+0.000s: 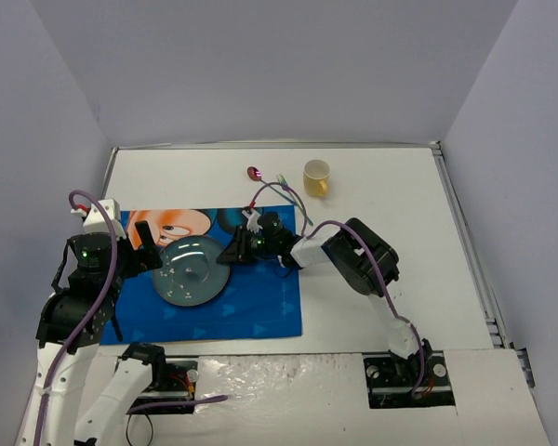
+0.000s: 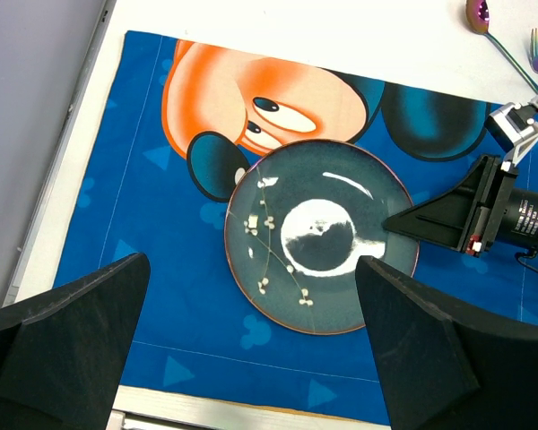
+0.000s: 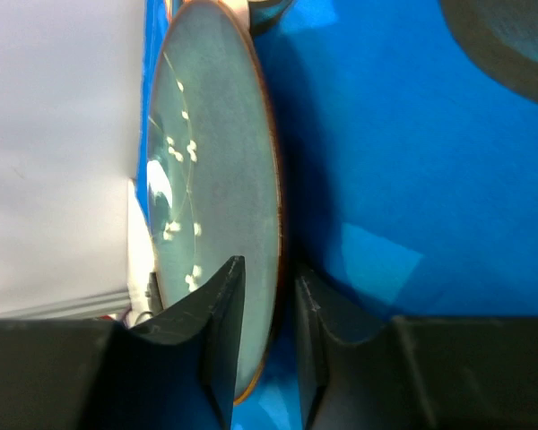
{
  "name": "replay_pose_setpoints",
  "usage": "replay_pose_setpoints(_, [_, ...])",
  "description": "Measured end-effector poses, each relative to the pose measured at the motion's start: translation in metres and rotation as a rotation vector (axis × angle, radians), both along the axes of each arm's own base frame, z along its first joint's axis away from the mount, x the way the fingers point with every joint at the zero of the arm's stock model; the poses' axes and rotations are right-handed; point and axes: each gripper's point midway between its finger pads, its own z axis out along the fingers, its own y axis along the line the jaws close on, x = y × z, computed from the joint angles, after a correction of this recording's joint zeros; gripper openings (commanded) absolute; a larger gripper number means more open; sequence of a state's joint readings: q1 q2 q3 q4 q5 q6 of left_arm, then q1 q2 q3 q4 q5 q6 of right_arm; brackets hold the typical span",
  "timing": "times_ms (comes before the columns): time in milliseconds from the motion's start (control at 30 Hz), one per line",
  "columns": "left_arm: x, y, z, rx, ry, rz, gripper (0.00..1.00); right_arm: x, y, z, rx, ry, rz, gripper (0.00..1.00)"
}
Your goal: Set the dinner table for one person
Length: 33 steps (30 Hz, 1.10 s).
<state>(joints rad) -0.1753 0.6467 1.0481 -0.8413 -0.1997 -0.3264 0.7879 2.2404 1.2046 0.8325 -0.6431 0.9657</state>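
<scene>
A grey-blue plate [image 1: 191, 269] with a white sprig pattern lies on the blue cartoon placemat [image 1: 251, 311] on the white dinner table [image 1: 391, 204]. My right gripper [image 1: 231, 251] reaches in from the right, and its jaws straddle the plate's right rim [image 3: 251, 179] and are just opening around it. In the left wrist view the right gripper [image 2: 390, 222] touches the plate [image 2: 318, 237] at its right edge. My left gripper [image 1: 147, 249] is open and empty, above the placemat [image 2: 161, 296] at the plate's left side.
A yellow cup [image 1: 317, 177] stands at the back of the table. A purple-bowled spoon [image 1: 254, 173] and a fork [image 1: 288, 190] lie behind the placemat. White walls enclose the table on three sides.
</scene>
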Motion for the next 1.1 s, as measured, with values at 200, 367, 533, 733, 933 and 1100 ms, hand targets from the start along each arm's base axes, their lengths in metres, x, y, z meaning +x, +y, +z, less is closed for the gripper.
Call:
replay_pose_setpoints(200, [0.0,0.0,0.0,0.0,0.0,0.0,0.97,-0.002,-0.006,0.009,-0.014,-0.07,0.021,0.65])
replay_pose_setpoints(367, [0.0,0.0,0.0,0.0,0.0,0.0,0.97,0.002,-0.027,0.022,-0.138,-0.174,0.01,0.72])
replay_pose_setpoints(533, [0.001,0.0,-0.005,0.0,-0.001,0.001,0.97,0.029,-0.077,0.055,-0.335,-0.332,-0.084,0.78])
replay_pose_setpoints(733, [0.002,0.0,-0.028,0.005,0.017,0.004,0.97,0.095,-0.179,0.113,-0.551,-0.535,-0.311,0.81])
replay_pose_setpoints(933, [0.003,0.001,-0.052,0.013,0.034,0.009,0.97,0.137,-0.276,0.119,-0.774,-0.588,-0.458,0.8])
replay_pose_setpoints(1100, [0.007,0.004,-0.052,0.023,0.015,0.02,0.97,0.154,-0.297,0.104,-0.871,-0.588,-0.44,0.79])
